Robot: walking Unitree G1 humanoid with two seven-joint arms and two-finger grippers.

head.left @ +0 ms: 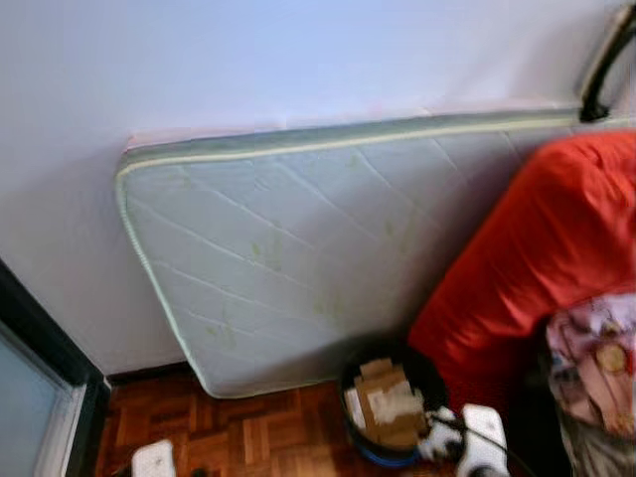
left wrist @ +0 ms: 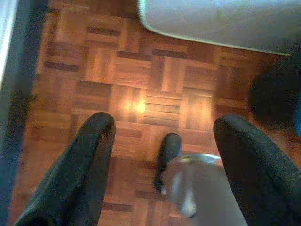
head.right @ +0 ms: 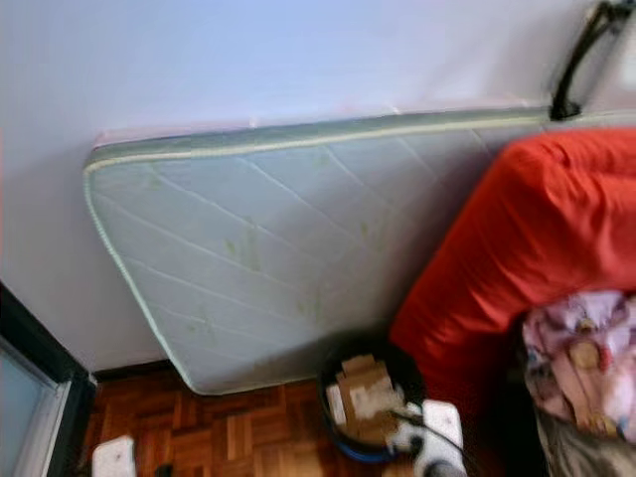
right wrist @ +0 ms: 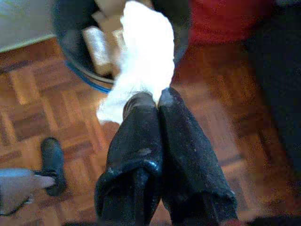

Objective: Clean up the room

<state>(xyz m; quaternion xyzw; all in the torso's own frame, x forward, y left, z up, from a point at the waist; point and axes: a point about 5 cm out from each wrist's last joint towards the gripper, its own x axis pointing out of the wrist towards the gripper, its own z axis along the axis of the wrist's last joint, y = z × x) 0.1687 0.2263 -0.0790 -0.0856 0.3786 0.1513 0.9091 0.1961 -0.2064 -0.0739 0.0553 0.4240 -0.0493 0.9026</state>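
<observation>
The right gripper point(right wrist: 157, 101) is clamped on a white crumpled tissue point(right wrist: 141, 61), which hangs over the rim of the dark bin point(head.left: 393, 407) at the head view's 6 o'clock. The bin contains cardboard scraps point(head.left: 383, 397). The left gripper point(left wrist: 160, 132) is spread wide, empty, above the parquet floor point(left wrist: 131, 84). A mattress point(head.left: 298, 248) leans on the wall point(head.left: 248, 60); a red cover point(head.left: 547, 248) lies at 3 o'clock.

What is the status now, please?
Right gripper shut on white tissue, hanging at the bin rim. Left gripper open over bare floor. Nothing blocking the bin.
</observation>
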